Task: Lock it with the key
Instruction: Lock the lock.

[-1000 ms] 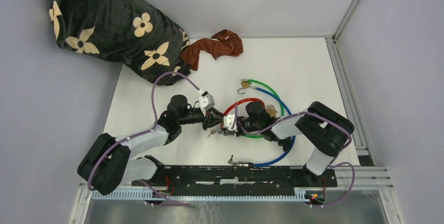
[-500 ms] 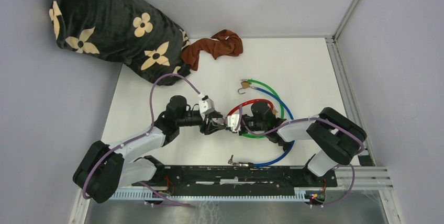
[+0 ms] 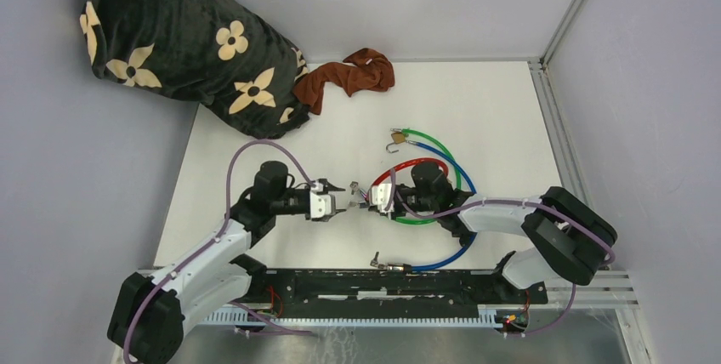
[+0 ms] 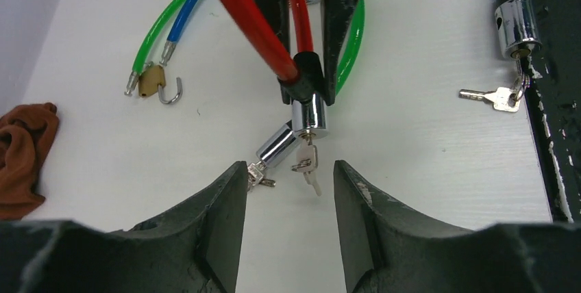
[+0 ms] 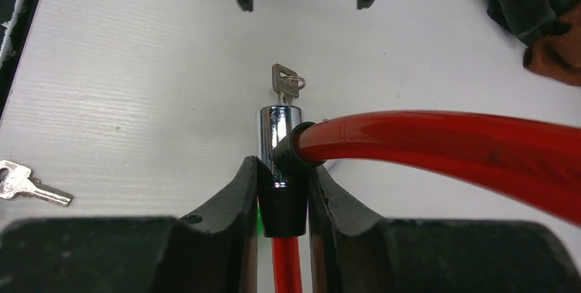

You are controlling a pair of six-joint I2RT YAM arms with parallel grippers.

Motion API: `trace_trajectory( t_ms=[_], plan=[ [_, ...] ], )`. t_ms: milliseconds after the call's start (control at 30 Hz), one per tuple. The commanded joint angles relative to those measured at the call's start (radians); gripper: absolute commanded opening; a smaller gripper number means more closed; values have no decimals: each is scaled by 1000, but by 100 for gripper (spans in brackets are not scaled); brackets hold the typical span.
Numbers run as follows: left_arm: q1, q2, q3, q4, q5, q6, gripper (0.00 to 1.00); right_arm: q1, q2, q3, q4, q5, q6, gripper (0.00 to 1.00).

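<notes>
The red cable lock (image 3: 400,168) has a chrome cylinder (image 5: 274,135) with a key (image 5: 286,84) in its end, and a second key hangs from the ring. My right gripper (image 5: 282,190) is shut on the lock's black collar and holds the cylinder pointing at the left arm. In the left wrist view the cylinder (image 4: 307,111) and its keys (image 4: 306,163) hang just beyond my left gripper (image 4: 290,170). That gripper is open and empty, and the keys lie beyond its tips. In the top view the left gripper (image 3: 340,200) faces the right gripper (image 3: 374,198) across a small gap.
A second chrome cylinder (image 4: 275,148) with keys lies on the table by the left finger. The green cable (image 3: 442,147) and blue cable (image 3: 455,249) loop under the right arm. The blue lock's cylinder and keys (image 3: 387,264) lie by the black rail (image 3: 383,283). A brass padlock (image 3: 397,137), brown cloth (image 3: 353,75) and dark blanket (image 3: 187,41) lie farther back.
My left arm has drawn back to the left, away from the lock, and its jaws now stand open and clear of the keys. The right gripper still holds the red lock, shifted slightly.
</notes>
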State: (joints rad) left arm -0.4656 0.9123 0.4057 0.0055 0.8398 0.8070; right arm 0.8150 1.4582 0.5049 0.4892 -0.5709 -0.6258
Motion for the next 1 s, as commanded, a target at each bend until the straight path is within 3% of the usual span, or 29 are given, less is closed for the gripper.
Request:
trace_trajectory(
  t_ms=[0, 67, 167, 367, 600, 833, 967],
  plan=[
    [-54, -33, -84, 154, 2, 103, 55, 0, -45, 54, 38, -14, 21, 0],
    [-95, -27, -111, 262, -57, 53, 56, 3, -49, 58, 39, -11, 25, 0],
    [-136, 3, -121, 284, -110, 52, 55, 5, -62, 60, 49, -7, 42, 0],
    [-138, 39, -145, 320, -157, 95, 46, 7, -76, 60, 43, -6, 40, 0],
    [-138, 93, -153, 419, -211, 86, 45, 13, -86, 58, 45, -7, 35, 0],
    [-140, 125, -146, 432, -182, 59, 25, 19, -88, 67, 45, -12, 35, 0],
    [-146, 126, -146, 428, -183, 37, 4, 19, -95, 69, 42, -12, 34, 0]
  ],
)
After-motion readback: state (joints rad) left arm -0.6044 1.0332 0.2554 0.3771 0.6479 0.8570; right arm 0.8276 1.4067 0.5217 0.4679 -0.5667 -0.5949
